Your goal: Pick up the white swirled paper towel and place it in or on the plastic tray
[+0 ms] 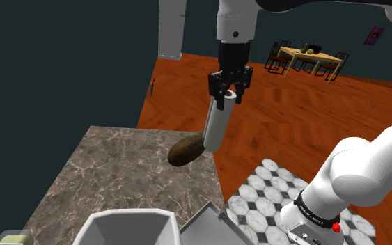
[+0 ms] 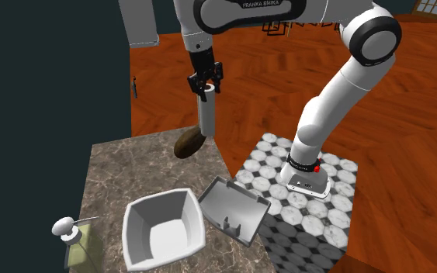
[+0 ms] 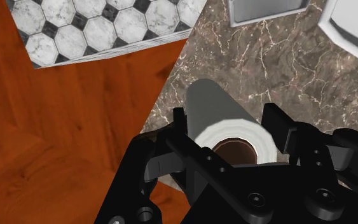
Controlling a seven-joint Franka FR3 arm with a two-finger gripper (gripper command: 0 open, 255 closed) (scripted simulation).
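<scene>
The paper towel [image 1: 214, 125] is a pale grey-white roll with a brown core [image 3: 234, 151]. It hangs nearly upright, and my gripper [image 1: 229, 94] is shut on its top end. Its lower end is over the far corner of the marble counter [image 1: 118, 174]; whether it touches the counter I cannot tell. In the second exterior view the gripper [image 2: 206, 87] holds the roll [image 2: 206, 120] well beyond the trays. A flat grey tray [image 2: 232, 205] lies at the counter's near edge, beside a deep white bin [image 2: 162, 229]. Past my gripper [image 3: 228, 127] and the roll [image 3: 219, 105] lie the grey tray [image 3: 266, 9] and the bin [image 3: 355, 19].
A brown oval lump [image 1: 186, 149] lies on the counter right beside the roll's lower end. A small white object [image 2: 65, 227] sits at the counter's near left corner. The tiled stand [image 2: 310, 194] adjoins the counter. Wooden floor [image 1: 292, 111] lies beyond, with a dining table [image 1: 316, 59] far off.
</scene>
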